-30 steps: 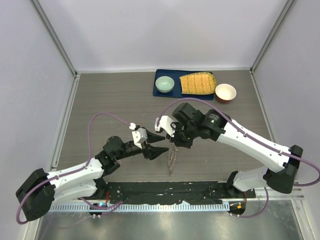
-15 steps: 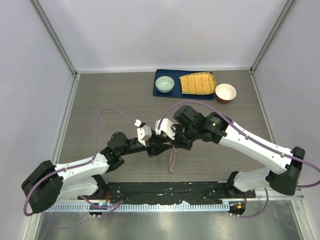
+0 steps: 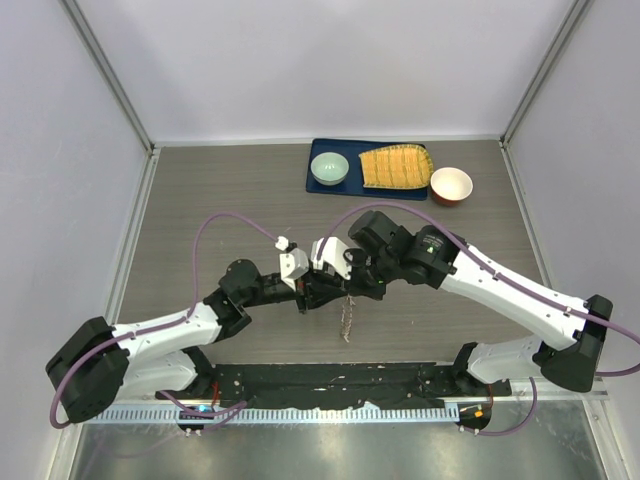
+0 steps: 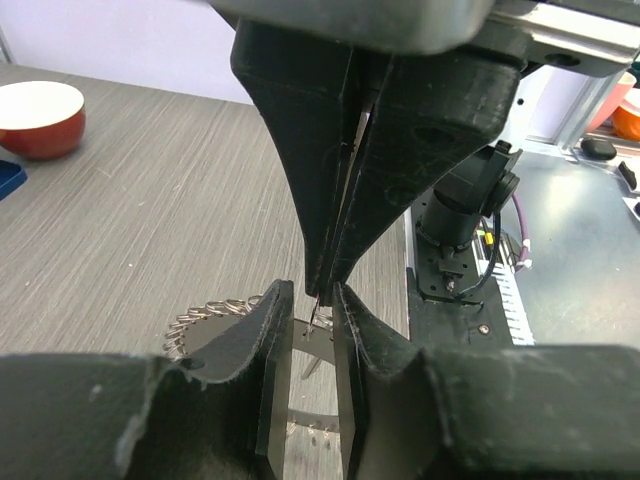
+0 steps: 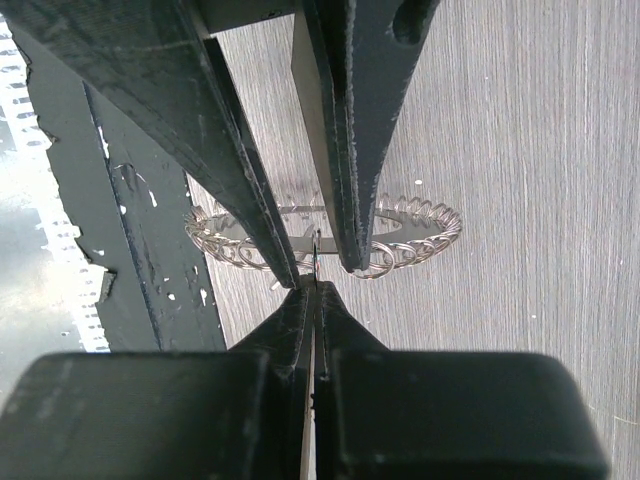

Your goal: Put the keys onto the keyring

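Note:
The keyring point(image 3: 346, 320) hangs edge-on above the table under my right gripper point(image 3: 345, 289), which is shut on its top. In the right wrist view the fringed keyring point(image 5: 420, 225) shows beyond the pinched right gripper point(image 5: 315, 285). A thin silver sliver point(image 5: 316, 250) sticks out of the tips; I cannot tell whether it is the key. My left gripper point(image 3: 322, 292) meets the right one tip to tip. Its jaws stand a narrow gap apart, one on each side of the right tips. From the left wrist, the left gripper point(image 4: 313, 300) frames those tips, with the keyring point(image 4: 205, 320) behind.
At the back stands a blue tray point(image 3: 318, 182) holding a pale green bowl point(image 3: 329, 168) and a yellow ridged piece point(image 3: 396, 167). A red bowl point(image 3: 451, 185) sits beside it. A black rail point(image 3: 330, 385) runs along the near edge.
My left gripper has moved right up to the right gripper's tips, and its jaws have narrowed. The right gripper has stayed shut with the keyring hanging from it.

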`<state>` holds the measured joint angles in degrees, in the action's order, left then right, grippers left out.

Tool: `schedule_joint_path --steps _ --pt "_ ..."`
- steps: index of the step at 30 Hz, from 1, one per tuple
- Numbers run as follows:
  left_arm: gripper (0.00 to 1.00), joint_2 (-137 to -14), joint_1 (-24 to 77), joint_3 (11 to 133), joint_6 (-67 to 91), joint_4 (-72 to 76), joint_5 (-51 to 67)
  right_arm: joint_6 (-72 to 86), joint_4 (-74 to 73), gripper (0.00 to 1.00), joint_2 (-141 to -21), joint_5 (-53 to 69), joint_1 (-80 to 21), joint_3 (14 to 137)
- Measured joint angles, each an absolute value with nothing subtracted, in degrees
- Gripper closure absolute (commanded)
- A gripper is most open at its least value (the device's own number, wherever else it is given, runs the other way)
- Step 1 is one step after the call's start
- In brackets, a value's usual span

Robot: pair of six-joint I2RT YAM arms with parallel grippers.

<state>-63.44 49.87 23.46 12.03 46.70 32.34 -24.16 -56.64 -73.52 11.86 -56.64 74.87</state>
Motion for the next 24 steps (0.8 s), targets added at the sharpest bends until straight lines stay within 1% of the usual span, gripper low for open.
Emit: schedule_joint_path --steps 3,4,7,15,17,22,24 --pt "0.78 -63.5 49.9 23.7 12.0 45.9 32.6 -24.2 -56.6 0.99 -73.5 11.7 -56.6 74.7" --pt "0.81 -63.5 49.9 23.9 12.0 45.5 32.7 -24.2 -56.6 0.99 -73.5 11.7 -56.6 74.6" --pt "0.85 -63.7 49.9 24.1 12.0 44.9 32.8 -24.2 -56.5 0.99 -73.5 11.7 -56.7 74.3" --pt "0.89 -63.8 49.9 24.6 12.0 43.4 33.1 -24.2 -56.3 0.99 -73.4 11.7 -56.9 74.2" --pt "0.91 -64.0 49.9 25.2 12.0 42.8 33.5 -24.2 -56.3 0.99 -73.2 11.5 -56.9 74.0" --pt "0.91 -64.6 49.9 26.2 12.0 41.7 34.2 -24.3 -56.2 0.99 -72.3 10.9 -56.9 73.6" --pt "0.94 -64.8 49.9 26.4 12.0 41.6 34.3 -24.2 -56.0 0.99 -72.0 10.6 -56.9 73.3"
